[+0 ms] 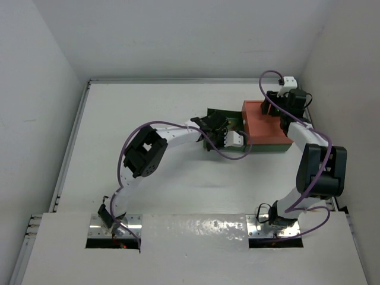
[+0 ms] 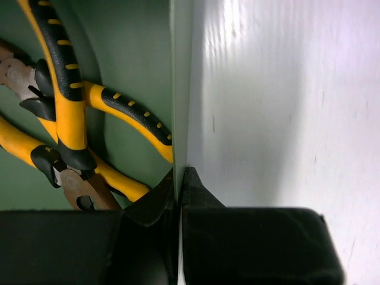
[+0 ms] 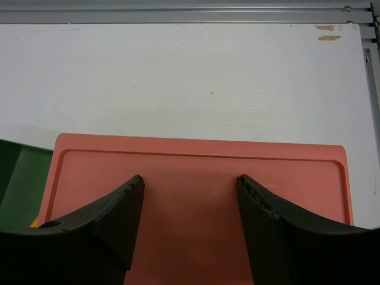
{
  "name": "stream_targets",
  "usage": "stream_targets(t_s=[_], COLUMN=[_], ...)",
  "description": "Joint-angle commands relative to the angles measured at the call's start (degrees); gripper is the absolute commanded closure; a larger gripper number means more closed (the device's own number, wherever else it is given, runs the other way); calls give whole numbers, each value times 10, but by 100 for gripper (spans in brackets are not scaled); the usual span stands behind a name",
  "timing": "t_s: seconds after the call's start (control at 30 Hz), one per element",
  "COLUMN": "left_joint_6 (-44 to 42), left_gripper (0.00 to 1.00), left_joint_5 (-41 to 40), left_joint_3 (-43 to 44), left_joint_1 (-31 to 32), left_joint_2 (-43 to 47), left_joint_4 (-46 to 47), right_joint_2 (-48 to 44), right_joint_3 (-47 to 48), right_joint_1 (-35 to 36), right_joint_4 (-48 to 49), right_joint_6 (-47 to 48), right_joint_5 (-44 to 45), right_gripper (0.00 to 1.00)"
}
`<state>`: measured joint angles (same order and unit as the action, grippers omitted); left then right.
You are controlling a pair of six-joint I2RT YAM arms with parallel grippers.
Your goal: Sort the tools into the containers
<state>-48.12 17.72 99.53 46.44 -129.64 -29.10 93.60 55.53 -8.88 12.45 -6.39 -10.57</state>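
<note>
My left gripper (image 2: 179,178) is shut on the thin side wall of the dark green tray (image 2: 130,53), one finger inside and one outside. Pliers (image 2: 65,101) with yellow and black handles lie crossed inside that tray. In the top view the left gripper (image 1: 211,132) sits at the green tray's (image 1: 215,114) left end. The orange-red tray (image 1: 266,126) lies over the green one's right part. My right gripper (image 3: 190,184) is open just above the orange-red tray's (image 3: 196,178) flat surface, holding nothing. It also shows in the top view (image 1: 280,111). No screwdrivers are in view.
White walls close in the table on the left, back and right. A metal rail (image 3: 178,15) runs along the table's edge. A purple cable (image 1: 166,123) loops over the left arm. Bare white tabletop (image 2: 285,107) lies beside the green tray.
</note>
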Motion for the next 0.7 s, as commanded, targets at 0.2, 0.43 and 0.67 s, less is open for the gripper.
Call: stream_targets(t_s=[0.2,0.43,0.67], left_joint_6=[72,72,78], left_gripper=[100,59,23], left_joint_5=[-24,-8,-19], left_joint_3=[74,69,71], left_joint_1=[15,32,32], left_joint_2=[-31,-16,54], left_joint_4=[56,70,87], right_joint_2=[64,68,74], right_joint_3=[-57,-56,-54], right_joint_1=[-3,-2,-3], right_joint_4=[-219,-219,-218], right_joint_6=[-27,-25,-24], right_joint_5=[-4,-4,-3], right_gripper=[36,36,36])
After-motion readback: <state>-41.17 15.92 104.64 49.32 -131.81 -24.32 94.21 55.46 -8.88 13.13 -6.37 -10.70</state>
